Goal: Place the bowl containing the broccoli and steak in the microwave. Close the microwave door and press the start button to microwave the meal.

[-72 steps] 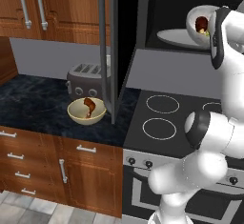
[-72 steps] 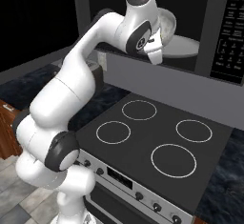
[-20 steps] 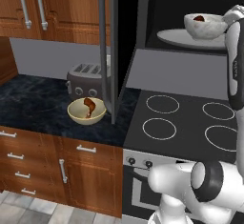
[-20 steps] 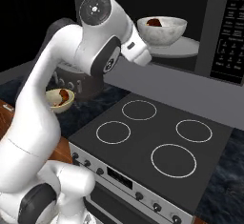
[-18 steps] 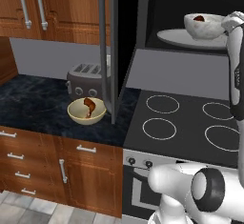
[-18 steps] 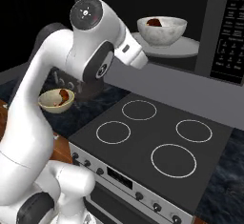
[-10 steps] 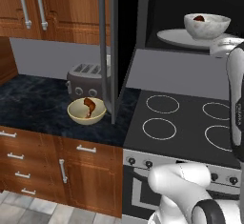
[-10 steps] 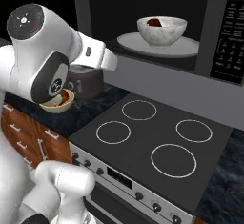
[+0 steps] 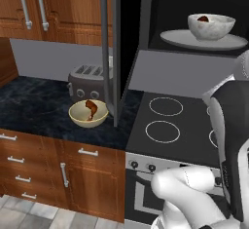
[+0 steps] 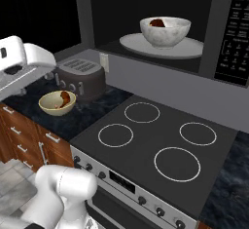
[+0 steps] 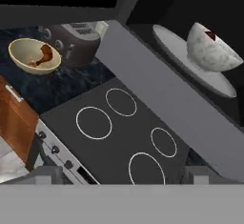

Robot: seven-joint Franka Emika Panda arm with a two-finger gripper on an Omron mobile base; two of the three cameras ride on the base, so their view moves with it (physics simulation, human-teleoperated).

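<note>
The white bowl (image 9: 211,26) (image 10: 165,31) (image 11: 212,52) stands on the round pale turntable plate (image 9: 194,40) inside the open microwave (image 10: 237,33). The dark steak (image 9: 203,18) (image 10: 156,22) (image 11: 209,35) shows over the bowl's rim; the broccoli is hidden inside the bowl. Seen edge-on, the microwave door (image 9: 111,52) stands swung out to the left. My gripper (image 11: 123,176) is open, with nothing between its tips, back from the microwave and above the stove's front, well apart from the bowl.
A tan bowl with a drumstick (image 9: 88,113) (image 10: 57,102) (image 11: 34,56) sits on the dark counter before a grey toaster (image 9: 87,79) (image 10: 80,79). The black stovetop (image 10: 155,140) lies under the microwave. My white arm (image 9: 233,140) fills the right side of the left base view.
My arm has drawn back from the microwave and swung down and to the left. The bowl stays on the plate. The jaws stay open.
</note>
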